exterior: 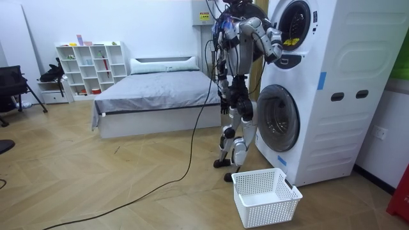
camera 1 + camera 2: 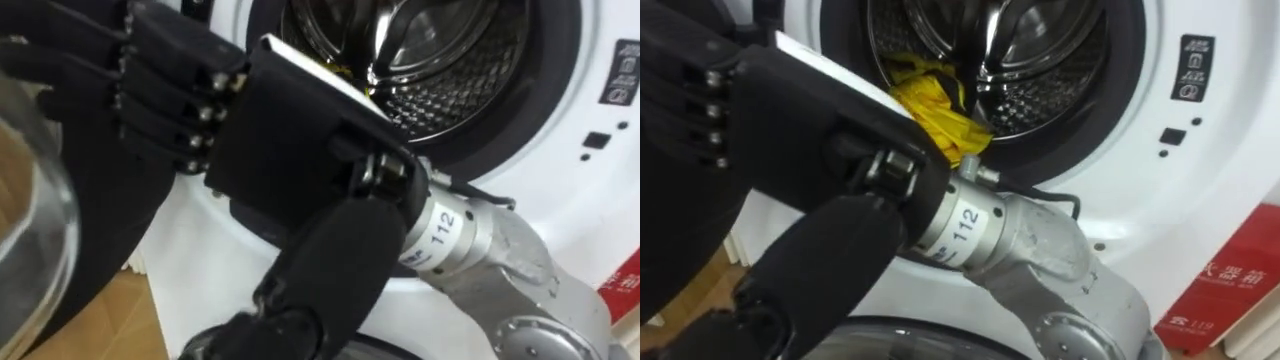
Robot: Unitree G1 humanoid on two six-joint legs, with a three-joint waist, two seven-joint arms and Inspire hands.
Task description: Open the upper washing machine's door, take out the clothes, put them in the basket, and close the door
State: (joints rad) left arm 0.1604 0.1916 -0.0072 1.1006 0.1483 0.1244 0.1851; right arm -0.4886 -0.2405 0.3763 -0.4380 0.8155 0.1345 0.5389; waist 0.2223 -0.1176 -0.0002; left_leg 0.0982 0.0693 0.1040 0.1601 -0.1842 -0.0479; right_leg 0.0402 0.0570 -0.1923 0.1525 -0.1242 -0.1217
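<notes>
1. One yellow garment lay bunched at about 7 o'clock in the mouth of the drum of the upper washing machine. Its lower end reached the drum's front rim.
2. The right robot hand hung just outside the opening, at roughly 8 o'clock from the cloth. Its back faced the camera, and its fingers ran out fairly straight toward 9 o'clock and held nothing.
3. The cloth looked thin and crumpled, so it was probably light and limp. It would likely sag and trail rather than keep any shape. Whether it was damp, and so heavier and clingy, could not be told.
4. The best hold seemed to be the raised fold nearest the opening. Gathering a bundle of it between thumb and fingers seemed better than pinching a single edge, since smooth fabric might slip from a shallow pinch.
5. A trailing end could have caught on the rim, so a slow outward draw seemed wise. The glass door stood close by, at 9 o'clock of the robot hand.
6. A white basket waited on the floor by the robot's feet, at 6 o'clock below the machines.
</notes>
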